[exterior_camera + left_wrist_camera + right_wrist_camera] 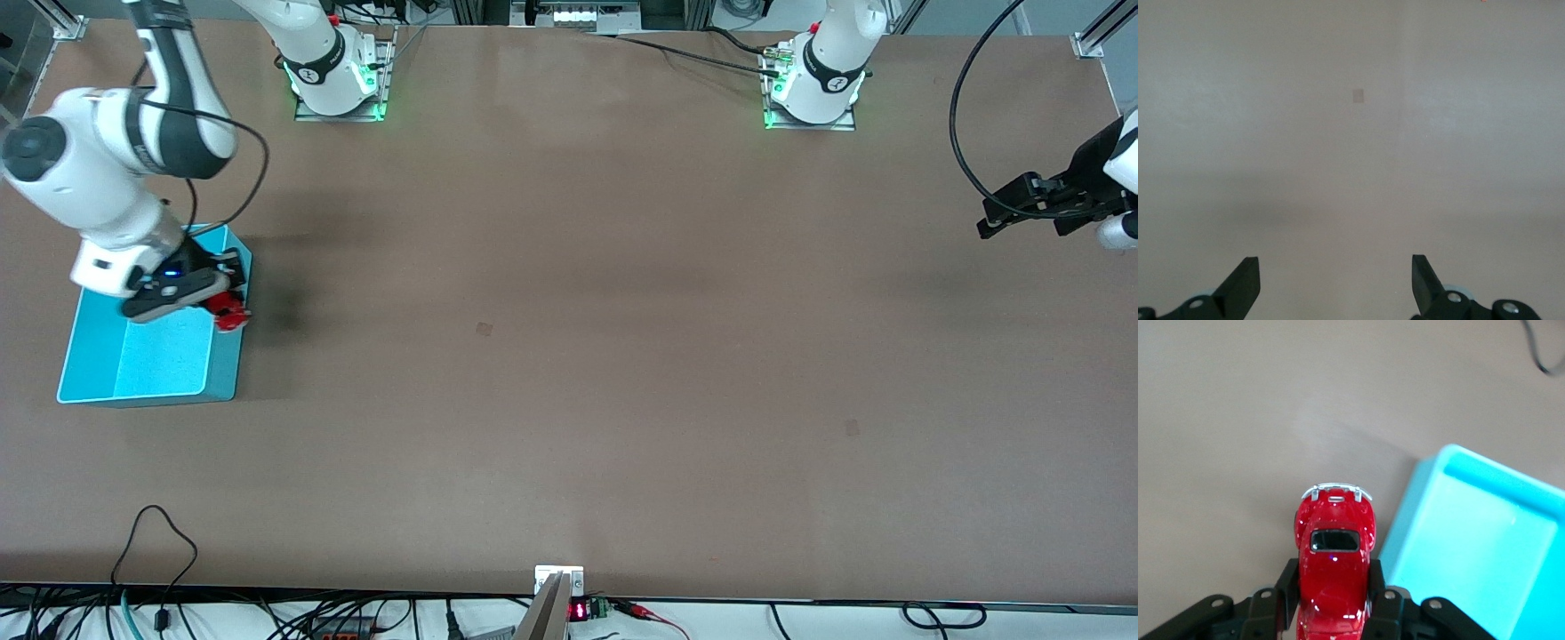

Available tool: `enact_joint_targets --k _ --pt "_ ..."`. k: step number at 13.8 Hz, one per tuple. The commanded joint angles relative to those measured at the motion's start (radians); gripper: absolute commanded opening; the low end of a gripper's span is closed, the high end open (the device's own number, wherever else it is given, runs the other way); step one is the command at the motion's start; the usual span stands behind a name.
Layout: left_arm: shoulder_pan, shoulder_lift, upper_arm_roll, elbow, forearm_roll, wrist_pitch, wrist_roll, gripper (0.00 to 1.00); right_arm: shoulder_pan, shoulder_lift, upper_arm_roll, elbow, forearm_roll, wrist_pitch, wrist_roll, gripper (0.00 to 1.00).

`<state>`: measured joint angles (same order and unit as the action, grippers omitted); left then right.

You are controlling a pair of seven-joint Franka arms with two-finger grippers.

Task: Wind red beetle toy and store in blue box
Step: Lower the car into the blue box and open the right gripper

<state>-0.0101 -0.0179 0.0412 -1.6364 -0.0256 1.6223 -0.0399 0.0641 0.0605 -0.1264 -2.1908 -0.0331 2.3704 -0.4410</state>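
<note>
The right gripper is clamped shut on the red beetle toy, its 2 black fingers pressing the car's flanks. In the right wrist view the car points away from the gripper, its silvery bumper leading and a dark window showing on top, with the rear of the body sunk between the fingers. The toy hangs in the air over the long wall of the blue box that faces the middle of the table, about over the rim; whether it is inside the rim line or just outside cannot be told. The right wrist view shows the box close beside the car, its pale floor bare.

The box sits at the right arm's end of the table, near that end's edge, its long sides running from the robots' edge toward the front camera's edge.

The left gripper waits over the left arm's end of the table, its 2 fingers spread wide with nothing between them.
</note>
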Motion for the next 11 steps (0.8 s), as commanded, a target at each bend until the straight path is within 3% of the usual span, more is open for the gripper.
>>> enact_joint_targets --k 1,5,11 --pt "0.007 -0.020 -0.001 -0.010 -0.024 -0.021 0.008 1.00 -0.018 0.013 -0.047 0.016 0.021 -0.023 0.080 0.02" --pt "0.006 -0.039 -0.003 -0.031 -0.019 -0.028 0.012 1.00 -0.055 0.065 -0.120 0.011 0.007 -0.042 0.137 0.02" --pt "0.007 -0.043 -0.003 -0.037 -0.011 -0.025 0.014 1.00 -0.171 0.203 -0.124 0.006 -0.001 0.002 0.001 0.02"
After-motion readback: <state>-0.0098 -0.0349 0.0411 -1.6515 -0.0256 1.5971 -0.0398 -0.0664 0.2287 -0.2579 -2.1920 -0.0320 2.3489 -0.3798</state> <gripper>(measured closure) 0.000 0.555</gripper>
